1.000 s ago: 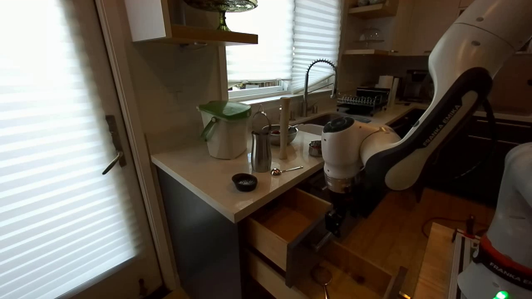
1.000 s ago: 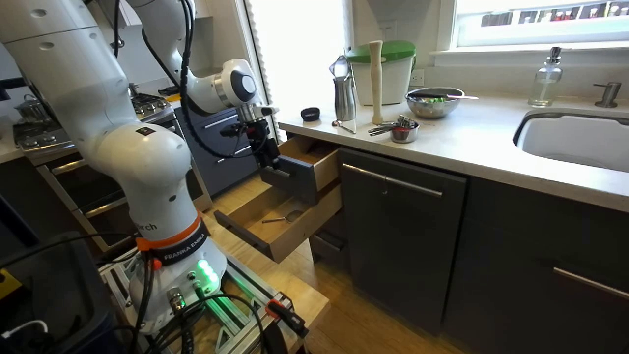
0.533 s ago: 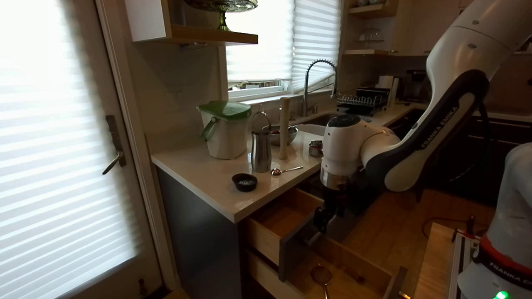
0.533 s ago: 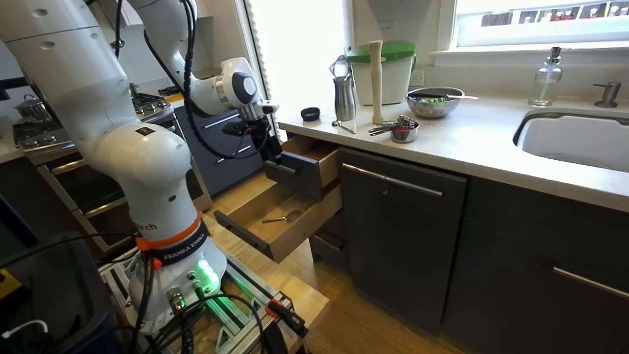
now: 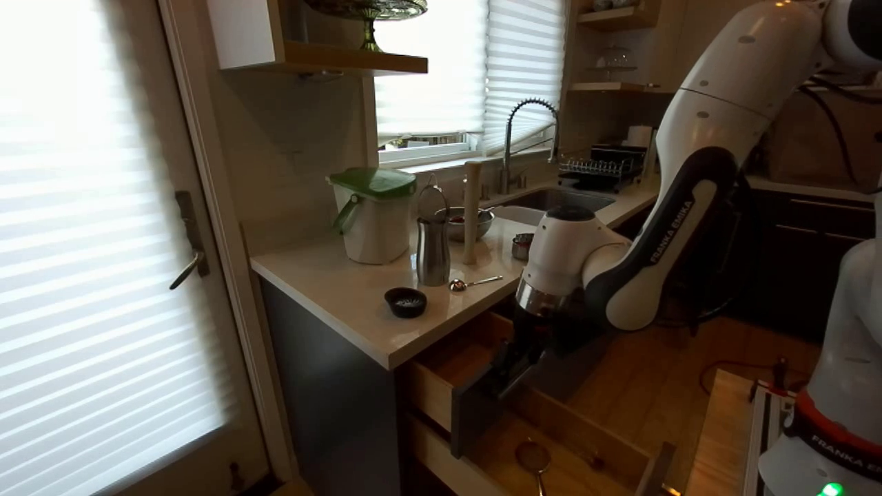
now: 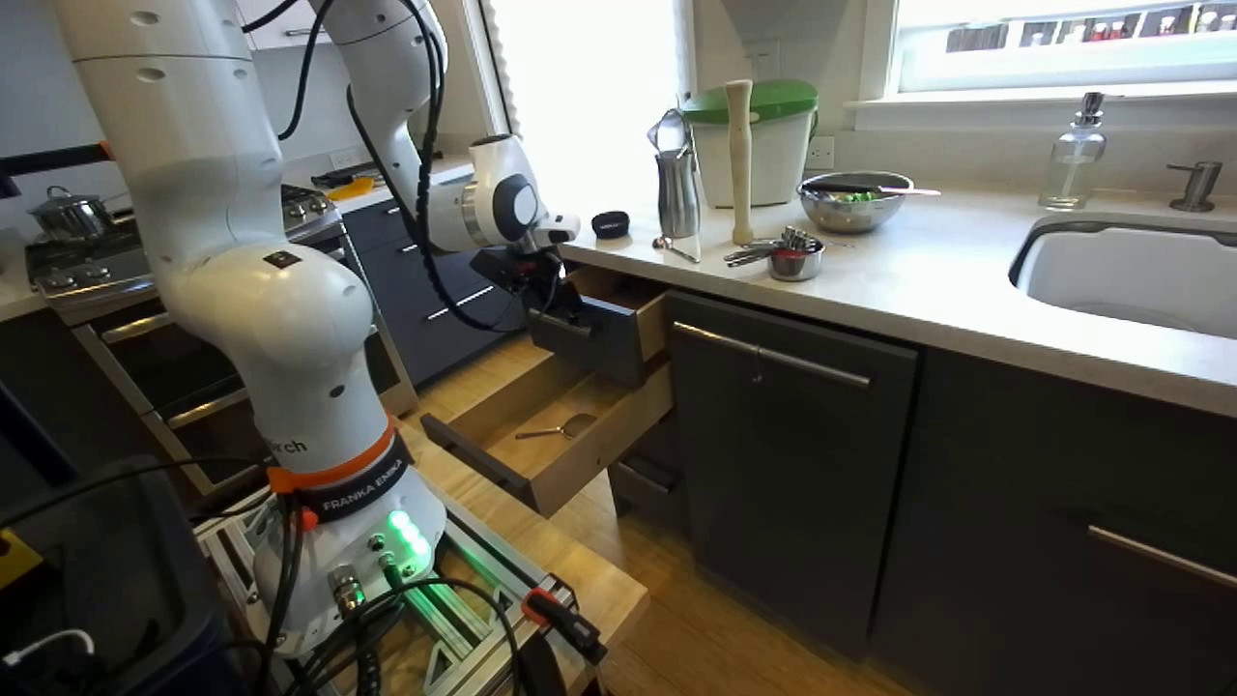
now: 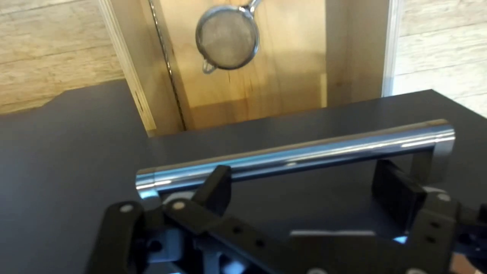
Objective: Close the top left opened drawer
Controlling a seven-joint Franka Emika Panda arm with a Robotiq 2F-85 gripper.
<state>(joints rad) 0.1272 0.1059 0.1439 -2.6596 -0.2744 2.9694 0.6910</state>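
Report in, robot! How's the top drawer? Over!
Gripper open, at the handle. Top drawer partly open, not shut yet. Lower drawer open underneath; probably not in the way.

In the wrist view, a gap separates the fingers (image 7: 217, 190) of the gripper (image 7: 303, 166) at lower centre; the bar handle (image 7: 295, 156) spans its upper end. In an exterior view, lower centre, the drawer (image 5: 431, 393) is accessible from above through a strip between the countertop (image 5: 331, 289) and the front panel (image 5: 468, 417). The lower drawer (image 5: 444, 455), projecting farther toward lower right, obstructs access from beneath.
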